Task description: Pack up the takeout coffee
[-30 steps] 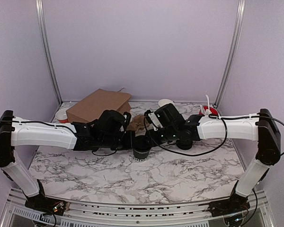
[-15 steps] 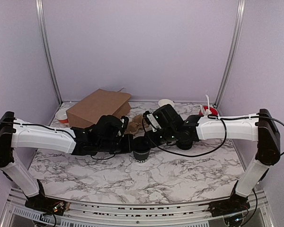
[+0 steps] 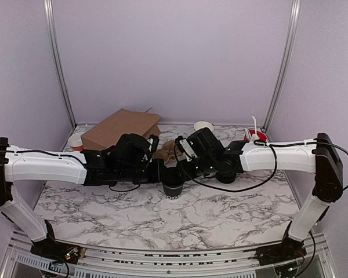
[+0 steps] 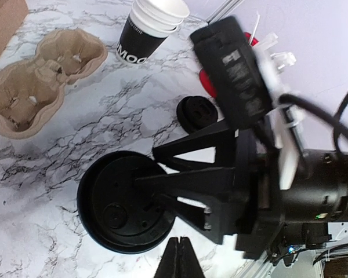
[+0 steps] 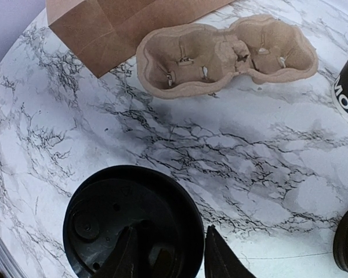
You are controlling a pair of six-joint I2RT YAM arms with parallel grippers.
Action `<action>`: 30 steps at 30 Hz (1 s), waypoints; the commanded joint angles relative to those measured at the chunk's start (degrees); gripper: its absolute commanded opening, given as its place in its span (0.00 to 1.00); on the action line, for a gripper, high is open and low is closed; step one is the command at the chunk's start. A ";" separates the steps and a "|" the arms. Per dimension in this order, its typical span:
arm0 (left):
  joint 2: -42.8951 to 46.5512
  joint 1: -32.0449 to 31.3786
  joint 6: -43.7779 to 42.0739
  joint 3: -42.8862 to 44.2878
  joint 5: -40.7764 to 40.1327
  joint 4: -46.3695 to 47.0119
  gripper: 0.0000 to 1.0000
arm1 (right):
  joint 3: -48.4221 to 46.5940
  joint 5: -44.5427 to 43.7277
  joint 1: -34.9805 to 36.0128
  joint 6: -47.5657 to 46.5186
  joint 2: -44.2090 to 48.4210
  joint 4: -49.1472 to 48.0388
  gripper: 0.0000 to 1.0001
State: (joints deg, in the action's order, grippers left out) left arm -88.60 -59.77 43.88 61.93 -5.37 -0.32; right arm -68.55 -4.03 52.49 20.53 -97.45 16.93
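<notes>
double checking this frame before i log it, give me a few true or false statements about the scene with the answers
1. The cup has its lid on. True.
2. The cup stands in the tray. False: it stands on the table, and the tray is empty.
3. The left hand is shut. True.
4. The cup stack wears a lid. False: its top is open.
5. The right hand is far from the cup. False: its fingers are over the lid.
</notes>
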 commanded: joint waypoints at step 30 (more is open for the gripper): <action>-13.41 -2.39 -5.30 2.66 -5.36 -7.94 0.00 | -0.39 -0.80 0.15 0.37 -2.66 4.35 0.37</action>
State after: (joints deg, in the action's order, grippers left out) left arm -92.92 -60.95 40.23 66.08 -10.96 -4.67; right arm -68.82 -5.04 52.27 20.80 -97.73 16.86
